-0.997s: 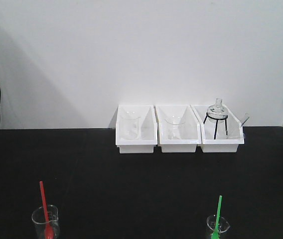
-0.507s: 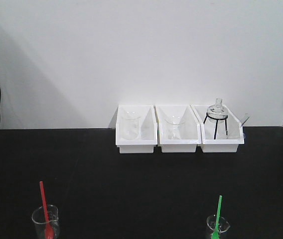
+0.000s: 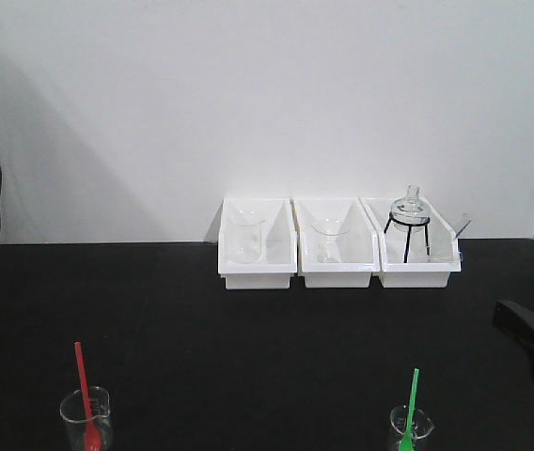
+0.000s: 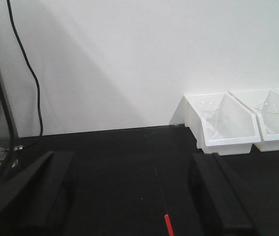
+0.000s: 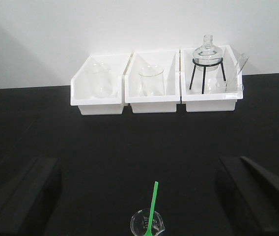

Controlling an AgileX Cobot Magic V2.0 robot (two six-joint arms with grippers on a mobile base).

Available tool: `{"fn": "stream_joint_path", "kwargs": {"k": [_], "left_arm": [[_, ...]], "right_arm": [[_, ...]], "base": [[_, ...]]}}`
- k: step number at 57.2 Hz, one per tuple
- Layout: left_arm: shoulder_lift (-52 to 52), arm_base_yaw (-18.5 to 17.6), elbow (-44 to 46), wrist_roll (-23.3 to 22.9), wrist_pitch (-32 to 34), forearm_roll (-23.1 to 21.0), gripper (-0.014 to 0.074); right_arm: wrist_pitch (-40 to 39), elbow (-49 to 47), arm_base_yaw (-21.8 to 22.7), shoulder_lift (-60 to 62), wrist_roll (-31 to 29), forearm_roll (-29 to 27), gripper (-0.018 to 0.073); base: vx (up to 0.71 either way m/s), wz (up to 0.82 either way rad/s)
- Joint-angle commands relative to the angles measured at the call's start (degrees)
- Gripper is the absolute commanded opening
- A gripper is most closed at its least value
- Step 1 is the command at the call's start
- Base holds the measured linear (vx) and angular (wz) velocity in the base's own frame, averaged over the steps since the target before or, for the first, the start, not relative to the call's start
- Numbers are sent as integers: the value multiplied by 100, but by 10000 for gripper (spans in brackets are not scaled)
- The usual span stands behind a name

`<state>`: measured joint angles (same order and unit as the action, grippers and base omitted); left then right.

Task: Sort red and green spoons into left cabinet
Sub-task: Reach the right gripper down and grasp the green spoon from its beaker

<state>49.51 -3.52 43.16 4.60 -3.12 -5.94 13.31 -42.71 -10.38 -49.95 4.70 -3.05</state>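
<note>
- At the right edge of the front view, a dark part of the right arm (image 3: 533, 346) is now seen above the black table (image 3: 267, 329). 1 second ago nothing was there, and 0.5 second ago only 2 small dark pieces were showing at that edge.
- Everything else is found unchanged. The red spoon (image 3: 83, 390) stands in a glass beaker (image 3: 86, 420) at the lower left of the frame, and the green spoon (image 3: 411, 404) stands in a second beaker (image 3: 411, 425) at the lower right.
- In the right wrist view, the right gripper (image 5: 137, 164) is shown with its jaws spread wide and nothing held. The green spoon is seen low in the middle of that frame, in line with the gap between the 2 fingers, and it is not touched.
- The left gripper (image 4: 132, 160) is also spread wide and empty. Only the red tip of the red spoon's handle is visible at the bottom edge of the left wrist view.
- The left cabinet (image 3: 258, 272) is the leftmost of the 3 white bins against the wall, near the centre of the frame. Only a clear measuring glass (image 3: 245, 241) is held in it; no spoon has been placed there yet.
- It is judged that a reach toward the green spoon has just been started by the right arm. The task is therefore at its very beginning, and both spoons remain to be grasped and carried.
</note>
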Motion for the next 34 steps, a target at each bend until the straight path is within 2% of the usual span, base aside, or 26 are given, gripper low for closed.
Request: {"fn": "stream_joint_path", "kwargs": {"k": [1, 13, 27, 34], "left_arm": [[-40, -36, 229, -51, 450, -48, 604], [-40, -36, 229, -347, 152, -528, 563], [-40, -36, 229, -345, -188, -530, 531], [-40, -36, 229, -333, -288, -530, 531]], "right_arm": [[-332, -325, 23, -279, -12, -11, 710], [821, -1507, 23, -1658, 1, -203, 633], [1462, -2461, 155, -3381, 762, -288, 581], [1579, -2593, 155, -3987, 639, -278, 579]], "base": [[0, 0], [0, 0], [0, 0], [0, 0]]}}
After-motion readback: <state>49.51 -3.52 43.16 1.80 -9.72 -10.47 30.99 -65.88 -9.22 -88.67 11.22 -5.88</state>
